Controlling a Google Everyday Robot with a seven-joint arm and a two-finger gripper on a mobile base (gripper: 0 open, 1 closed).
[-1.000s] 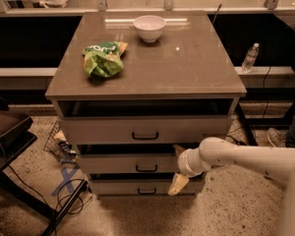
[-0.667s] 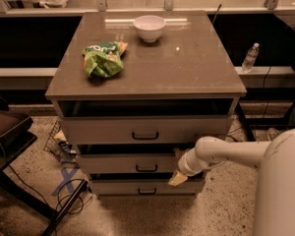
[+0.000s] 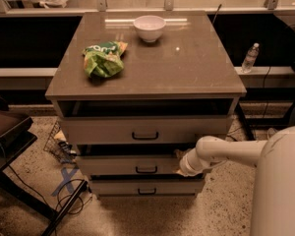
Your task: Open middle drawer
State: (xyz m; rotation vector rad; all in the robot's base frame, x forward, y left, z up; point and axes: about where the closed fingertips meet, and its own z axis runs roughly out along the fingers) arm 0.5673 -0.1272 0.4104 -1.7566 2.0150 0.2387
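Note:
The middle drawer (image 3: 118,165) is the grey-beige front in the centre of the cabinet, with a small dark bar handle (image 3: 146,169). A dark gap shows above its front. Above it is the taller top drawer (image 3: 103,130) and below it the thin bottom drawer (image 3: 118,187). My gripper (image 3: 180,164) is at the right end of the middle drawer's front, at the tip of the white arm (image 3: 221,154) that reaches in from the right. It is to the right of the handle and apart from it.
A green chip bag (image 3: 104,58) and a white bowl (image 3: 149,27) sit on the cabinet top (image 3: 187,68). A water bottle (image 3: 249,58) stands on the ledge at right. A dark stand (image 3: 5,127), a wire basket (image 3: 56,141) and cables (image 3: 69,200) are at left.
The gripper has come down a little at the right end of the middle drawer. The arm's white body now fills more of the lower right. The drawers look unmoved.

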